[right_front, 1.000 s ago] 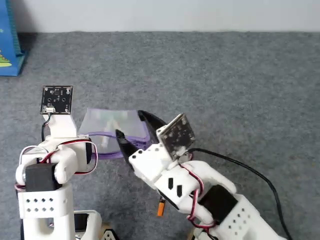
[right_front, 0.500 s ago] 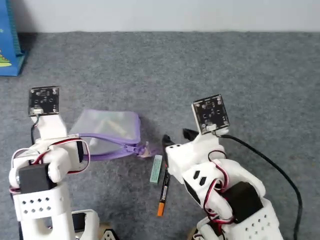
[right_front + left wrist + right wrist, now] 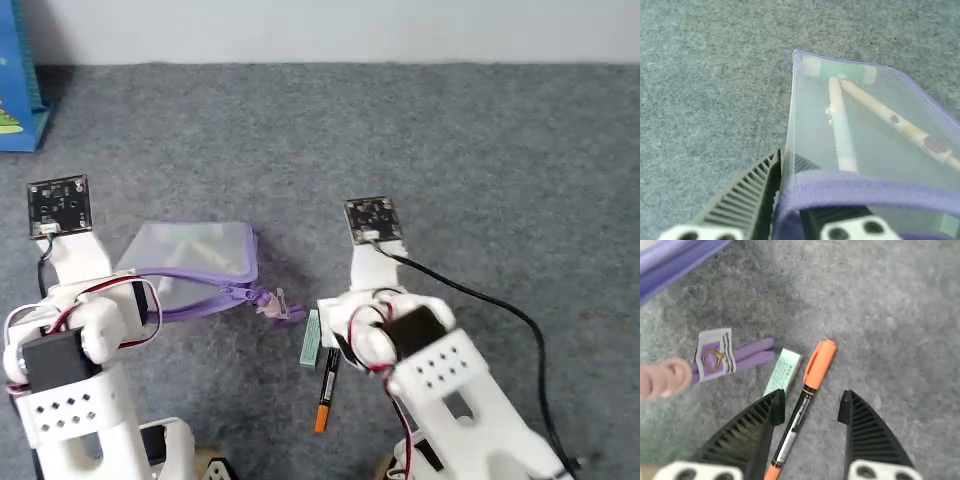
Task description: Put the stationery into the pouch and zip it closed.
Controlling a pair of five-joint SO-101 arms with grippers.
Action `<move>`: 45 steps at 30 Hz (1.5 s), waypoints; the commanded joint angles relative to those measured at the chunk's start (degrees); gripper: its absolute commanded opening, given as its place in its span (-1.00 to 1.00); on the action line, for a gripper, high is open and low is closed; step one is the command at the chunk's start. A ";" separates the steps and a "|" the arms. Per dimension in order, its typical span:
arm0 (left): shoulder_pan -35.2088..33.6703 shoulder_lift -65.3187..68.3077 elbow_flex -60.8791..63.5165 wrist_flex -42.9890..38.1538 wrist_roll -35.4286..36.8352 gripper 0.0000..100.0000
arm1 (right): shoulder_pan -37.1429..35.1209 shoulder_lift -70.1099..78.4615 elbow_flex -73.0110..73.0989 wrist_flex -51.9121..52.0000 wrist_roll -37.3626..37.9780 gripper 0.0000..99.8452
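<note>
Left gripper (image 3: 787, 175) clamps the pouch (image 3: 865, 140) rim, likely anchoring it for loading. Right gripper (image 3: 811, 399) hangs spread over the marker (image 3: 816, 364), which lies between its jaws, ready for pinching; the eraser (image 3: 783, 371) lies just beside.

A small robotics test bench, probably in a lab or hobby workroom, is suggested: the desk (image 3: 480, 150) is covered edge to edge in grey carpet-like felt and backed by a plain white wall (image 3: 350, 30). The left arm (image 3: 70, 370) and the right arm (image 3: 440, 380), both of white plastic, are set side by side with bare wiring, a loose black cable (image 3: 470, 297) and uncased camera boards (image 3: 60, 205). A few props are laid out (a pouch (image 3: 200, 255), an orange marker (image 3: 326, 385)), and a blue printed box (image 3: 14, 90) is stood at the far edge.
</note>
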 commanded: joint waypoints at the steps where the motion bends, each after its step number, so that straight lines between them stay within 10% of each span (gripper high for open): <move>1: -0.62 -0.26 -0.75 -0.79 -0.62 -0.98 | -1.54 4.88 -0.26 -4.44 -1.05 -0.66; 22: -0.53 -0.26 -0.31 -0.62 -0.62 -0.98 | 4.26 34.59 -1.23 -23.96 0.62 -0.65; 34: -0.44 -0.26 0.57 -1.23 -0.62 -0.98 | 4.35 44.53 -13.19 -11.03 0.35 -0.97; 45: 3.16 -0.18 0.92 -1.67 -0.44 -0.98 | 4.18 20.00 -12.92 2.77 3.60 -0.98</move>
